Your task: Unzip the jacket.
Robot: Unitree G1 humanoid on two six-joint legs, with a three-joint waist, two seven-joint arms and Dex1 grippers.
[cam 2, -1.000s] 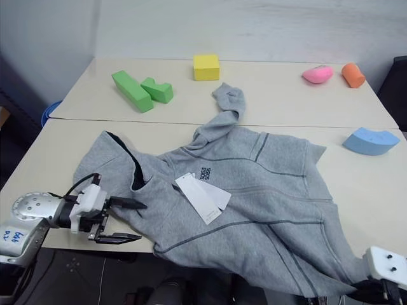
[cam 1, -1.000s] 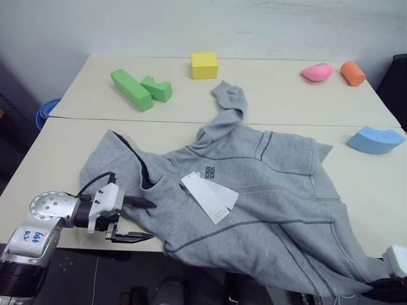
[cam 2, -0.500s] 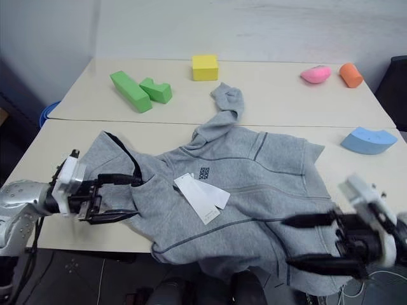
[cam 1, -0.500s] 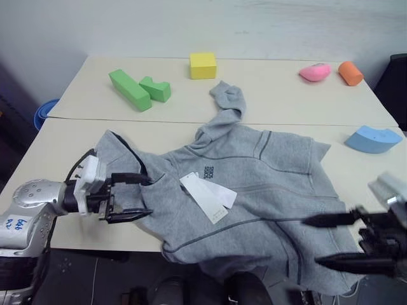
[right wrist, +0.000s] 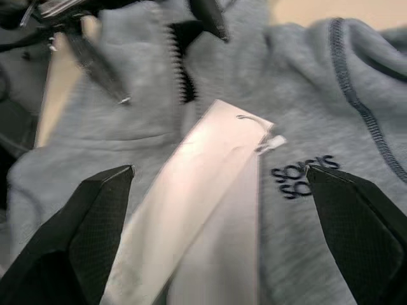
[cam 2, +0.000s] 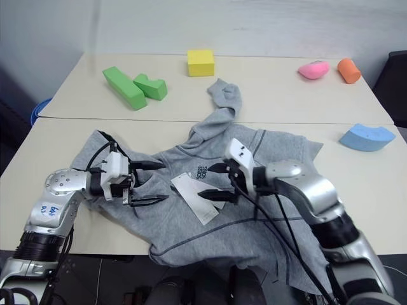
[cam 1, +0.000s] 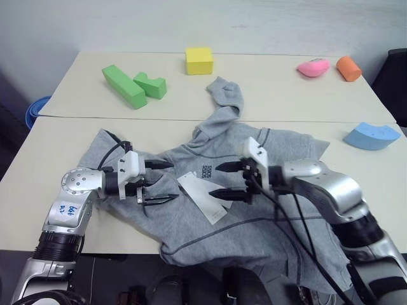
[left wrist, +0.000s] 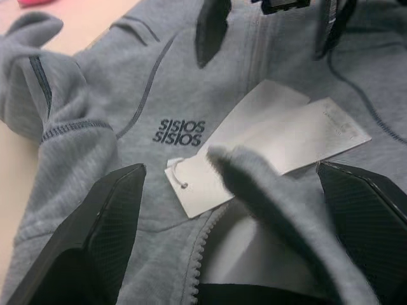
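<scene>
**Both pincers spread wide, facing each other across the jacket's paper tag**

The jacket lies crumpled on the near part of the table, its hem hanging over the near edge. The white paper tag on its chest serves as the landmark.

The left arm reaches in low from the left of the tag, forearm roughly level. The left pincer points at the tag with both black fingers wide apart, one above the other, holding nothing. The right arm bends in from the right of the tag, its wrist turned so the right pincer points leftward and slightly down. Its fingers also stand wide apart and empty, their tips just beside the tag's upper end.

The head views show foam blocks well beyond the tag: two green blocks, a yellow block, a pink piece, an orange piece and a blue piece.

The left wrist view adds the dark chest logo just beside the tag, and white zipper teeth running under a raised fold of fabric. The right wrist view shows the tag's string and the dark zipper opening past the tag.
</scene>
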